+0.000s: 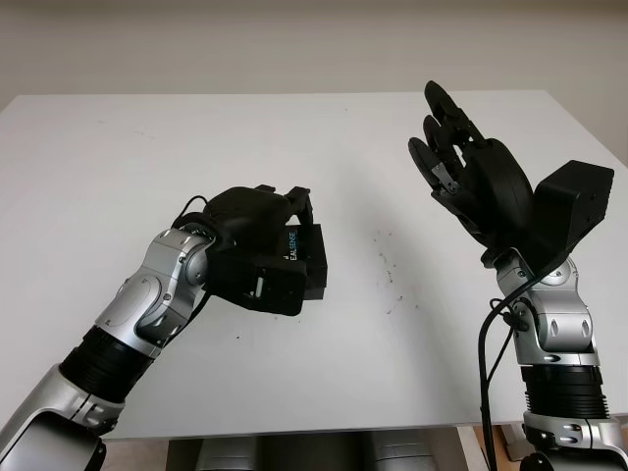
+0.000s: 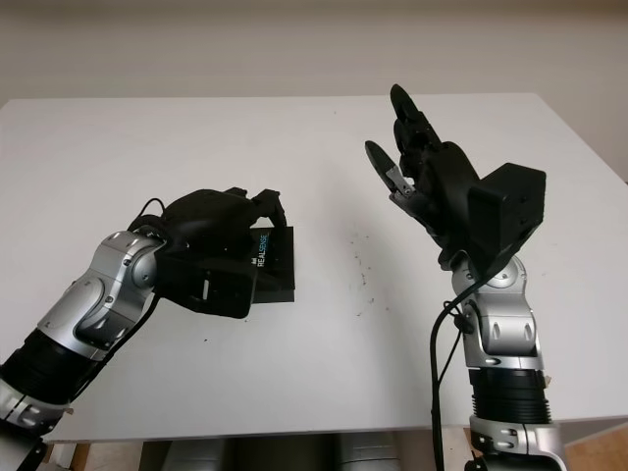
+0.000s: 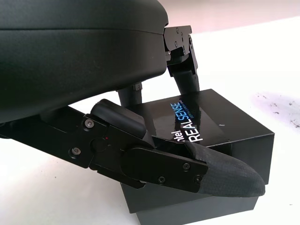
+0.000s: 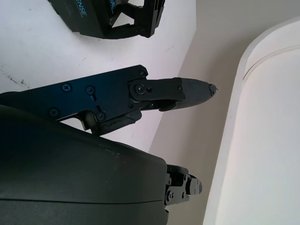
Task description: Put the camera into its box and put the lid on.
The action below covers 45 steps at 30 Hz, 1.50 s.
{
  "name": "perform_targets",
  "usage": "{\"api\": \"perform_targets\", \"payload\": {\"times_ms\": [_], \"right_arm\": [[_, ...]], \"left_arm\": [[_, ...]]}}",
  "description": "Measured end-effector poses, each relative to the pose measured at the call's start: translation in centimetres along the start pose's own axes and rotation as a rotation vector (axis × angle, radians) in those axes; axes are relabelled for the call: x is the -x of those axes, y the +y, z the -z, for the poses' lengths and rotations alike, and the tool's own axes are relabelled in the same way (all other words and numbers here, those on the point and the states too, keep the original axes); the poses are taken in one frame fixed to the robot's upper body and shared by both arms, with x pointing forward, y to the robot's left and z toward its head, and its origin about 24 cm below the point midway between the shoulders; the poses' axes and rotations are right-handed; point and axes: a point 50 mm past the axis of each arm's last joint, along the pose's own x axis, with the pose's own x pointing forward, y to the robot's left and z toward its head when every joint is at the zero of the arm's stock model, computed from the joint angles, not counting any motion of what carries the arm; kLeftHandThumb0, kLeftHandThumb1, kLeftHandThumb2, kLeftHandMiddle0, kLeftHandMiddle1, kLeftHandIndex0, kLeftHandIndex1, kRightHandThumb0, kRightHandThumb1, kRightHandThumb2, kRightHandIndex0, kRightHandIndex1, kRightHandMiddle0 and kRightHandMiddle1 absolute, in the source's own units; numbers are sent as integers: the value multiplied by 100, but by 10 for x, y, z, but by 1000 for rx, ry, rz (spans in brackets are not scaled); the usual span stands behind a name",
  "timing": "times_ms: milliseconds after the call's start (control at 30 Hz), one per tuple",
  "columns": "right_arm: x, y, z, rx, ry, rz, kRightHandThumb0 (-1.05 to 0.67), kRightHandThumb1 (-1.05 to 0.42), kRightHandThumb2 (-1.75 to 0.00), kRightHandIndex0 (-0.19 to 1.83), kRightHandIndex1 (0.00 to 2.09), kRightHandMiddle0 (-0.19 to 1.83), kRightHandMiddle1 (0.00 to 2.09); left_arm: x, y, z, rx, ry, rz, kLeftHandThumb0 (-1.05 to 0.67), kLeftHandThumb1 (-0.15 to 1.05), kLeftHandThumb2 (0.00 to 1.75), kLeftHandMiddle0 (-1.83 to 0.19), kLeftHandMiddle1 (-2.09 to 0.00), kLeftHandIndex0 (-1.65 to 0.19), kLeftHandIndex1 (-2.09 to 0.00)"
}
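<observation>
Progress: RealSense box point(image 3: 211, 136) appears lidded; task judged nearly complete, left hand release remaining.
Box: black, rectangular, white-and-blue lettering on lid, sitting on white desk point(image 1: 88, 167), left of centre.
Left hand point(image 1: 257, 218): fingers point(image 3: 225, 176) clasped around the box.
Right hand point(image 1: 469, 172): raised above desk, open, empty.

Black lidded RealSense box point(image 3: 206, 140) sits flat on the table's left-centre.
</observation>
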Motion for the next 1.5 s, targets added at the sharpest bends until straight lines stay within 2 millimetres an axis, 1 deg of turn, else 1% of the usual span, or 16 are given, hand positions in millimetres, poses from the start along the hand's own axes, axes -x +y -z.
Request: {"api": "perform_targets", "payload": {"times_ms": [33, 133, 200, 267, 400, 533, 633, 833, 967, 1033, 1133, 1233, 1333, 1433, 1467, 1500], "right_arm": [[0, 0, 0, 0, 0, 0, -56, -105, -31, -11, 5, -2, 5], [0, 0, 0, -1, 0, -2, -55, -105, -31, -11, 5, -3, 5], [0, 0, 0, -3, -1, -4, -55, -105, -32, -12, 5, -3, 5], [0, 0, 0, -6, -1, -7, -55, -105, -32, -12, 5, -3, 5], [0, 0, 0, -4, -1, -4, -55, -105, -31, -11, 6, -3, 5], [0, 0, 0, -8, -2, -11, -55, -105, -31, -11, 5, -3, 5], [0, 0, 0, -7, -2, -11, -55, -105, -32, -12, 5, -4, 5], [0, 0, 0, -7, -1, -13, -56, -105, -31, -12, 5, -4, 5], [0, 0, 0, -8, -1, -13, -56, -105, -31, -13, 5, -3, 5], [0, 0, 0, -8, -1, -12, -56, -105, -31, -12, 5, -3, 5], [0, 0, 0, -7, -1, -9, -57, -105, -30, -12, 5, -3, 5], [0, 0, 1, -8, 1, -6, -56, -105, -31, -13, 5, -5, 5], [0, 0, 1, -6, 2, -6, -54, -105, -32, -12, 5, -5, 5], [0, 0, 1, -7, 4, -1, -54, -105, -31, -12, 6, -4, 5], [0, 0, 1, -8, 6, 1, -53, -105, -31, -12, 6, -4, 5], [0, 0, 1, -9, 7, 2, -53, -105, -31, -11, 6, -5, 5]], "left_arm": [[1, 0, 0, 1, 0, -1, -29, 105, 27, -71, -209, 4, -209], [1, 0, 0, 0, 1, -2, -29, 105, 26, -76, -209, -11, -209], [2, 0, 0, -1, 0, -4, -29, 105, 25, -77, -209, -15, -209], [2, -1, 0, -2, -2, -8, -29, 105, 23, -75, -209, -13, -209], [2, -1, 0, 0, 0, -7, -29, 105, 24, -78, -209, -11, -209], [3, 0, 0, 15, 6, -8, -29, 105, 26, -73, -209, 5, -209], [3, 0, 0, 20, 3, -11, -30, 105, 24, -67, -209, 11, -209], [4, 1, -1, 19, -3, -7, -30, 105, 23, -72, -209, 6, -204], [4, 1, -1, 22, -4, -7, -30, 105, 23, -76, -209, 0, -208], [4, 2, -1, 24, -4, -7, -30, 105, 22, -73, -209, -1, -204], [4, 2, -1, 25, -4, -9, -31, 105, 23, -72, -209, -4, -208], [4, 2, -1, 26, -3, -8, -30, 105, 22, -70, -209, -2, -209], [4, 2, -1, 25, -4, -6, -30, 105, 22, -74, -209, -3, -209], [4, 2, -1, 22, -3, -5, -30, 105, 22, -73, -209, 4, -207], [4, 1, -1, 16, -3, -4, -31, 105, 22, -65, -209, 7, -192], [4, 1, -2, 1, -4, -6, -33, 105, 23, -45, -209, 9, -158]]}}
